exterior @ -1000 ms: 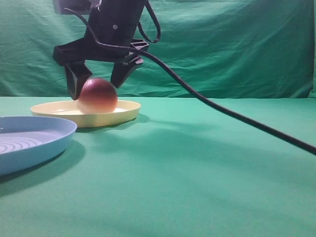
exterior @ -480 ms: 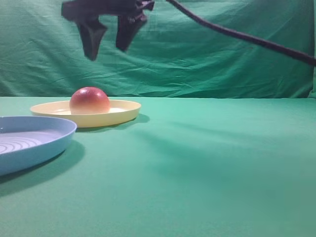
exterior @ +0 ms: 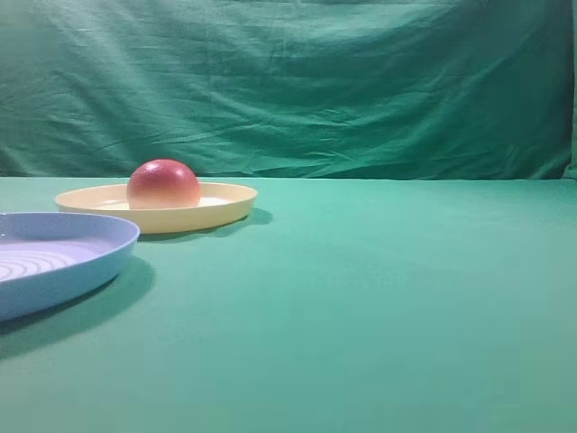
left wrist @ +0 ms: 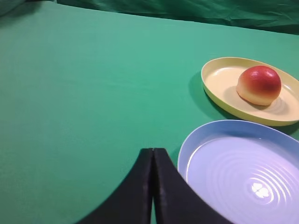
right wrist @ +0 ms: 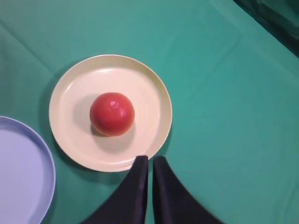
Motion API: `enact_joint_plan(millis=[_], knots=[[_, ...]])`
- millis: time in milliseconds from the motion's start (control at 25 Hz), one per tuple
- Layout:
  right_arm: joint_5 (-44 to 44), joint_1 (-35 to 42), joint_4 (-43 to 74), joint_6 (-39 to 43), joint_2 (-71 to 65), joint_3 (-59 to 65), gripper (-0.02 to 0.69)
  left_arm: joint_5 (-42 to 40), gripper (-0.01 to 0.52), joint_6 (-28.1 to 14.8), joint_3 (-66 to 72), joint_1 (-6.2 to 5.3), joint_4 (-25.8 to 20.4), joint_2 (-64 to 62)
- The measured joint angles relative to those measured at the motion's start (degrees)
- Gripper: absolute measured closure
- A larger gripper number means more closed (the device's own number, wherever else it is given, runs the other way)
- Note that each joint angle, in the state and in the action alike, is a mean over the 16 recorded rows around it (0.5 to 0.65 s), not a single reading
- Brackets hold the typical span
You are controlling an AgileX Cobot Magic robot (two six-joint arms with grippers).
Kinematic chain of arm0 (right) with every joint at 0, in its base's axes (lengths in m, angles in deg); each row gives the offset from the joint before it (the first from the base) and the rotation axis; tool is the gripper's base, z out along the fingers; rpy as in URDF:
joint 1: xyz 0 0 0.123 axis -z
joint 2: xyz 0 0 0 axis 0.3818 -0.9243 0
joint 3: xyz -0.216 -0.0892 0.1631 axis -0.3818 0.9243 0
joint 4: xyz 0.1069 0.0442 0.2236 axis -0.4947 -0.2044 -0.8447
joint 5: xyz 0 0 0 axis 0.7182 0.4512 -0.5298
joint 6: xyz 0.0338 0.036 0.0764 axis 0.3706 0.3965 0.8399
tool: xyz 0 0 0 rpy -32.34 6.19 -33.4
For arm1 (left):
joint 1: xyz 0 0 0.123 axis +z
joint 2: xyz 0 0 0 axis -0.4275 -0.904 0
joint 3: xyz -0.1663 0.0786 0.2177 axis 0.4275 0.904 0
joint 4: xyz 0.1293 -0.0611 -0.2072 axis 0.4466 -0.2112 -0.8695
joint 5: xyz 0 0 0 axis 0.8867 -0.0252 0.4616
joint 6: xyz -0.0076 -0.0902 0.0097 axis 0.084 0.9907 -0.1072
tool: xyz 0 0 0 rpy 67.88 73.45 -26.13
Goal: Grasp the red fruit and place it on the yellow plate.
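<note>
Green cloth covers your table; the red fruit sits near the yellow plate's centre, seemingly flat-side down. Blue plate lies at eight o'clock. Both grippers, right and left, are closed, empty.

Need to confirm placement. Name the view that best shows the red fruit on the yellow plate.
Right wrist: looking straight down, the red fruit sits wholly inside the yellow plate. Left wrist shows it obliquely; exterior high only side-on.
</note>
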Motion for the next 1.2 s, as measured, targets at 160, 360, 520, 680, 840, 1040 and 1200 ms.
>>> enact_joint_plan(millis=[160,360,520,680,840,1040,1200], knots=[[1.5,0.0,-0.4,-0.1,4.0,0.0,0.665,0.0,0.514,0.0,0.0,0.0,0.0,0.0],[2.1,0.0,1.2,0.4,7.9,0.0,0.665,0.0,0.514,0.0,0.0,0.0,0.0,0.0],[2.3,0.1,3.8,0.5,10.9,0.0,0.665,0.0,0.514,0.0,0.0,0.0,0.0,0.0],[2.4,1.4,6.1,0.8,14.8,1.0,0.665,0.0,0.514,0.0,0.0,0.0,0.0,0.0],[2.0,4.3,7.8,1.6,19.8,4.3,0.665,0.0,0.514,0.0,0.0,0.0,0.0,0.0],[0.1,9.7,8.5,2.9,27.0,11.7,0.665,0.0,0.514,0.0,0.0,0.0,0.0,0.0],[-2.8,15.5,7.8,4.1,33.7,20.2,0.665,0.0,0.514,0.0,0.0,0.0,0.0,0.0]])
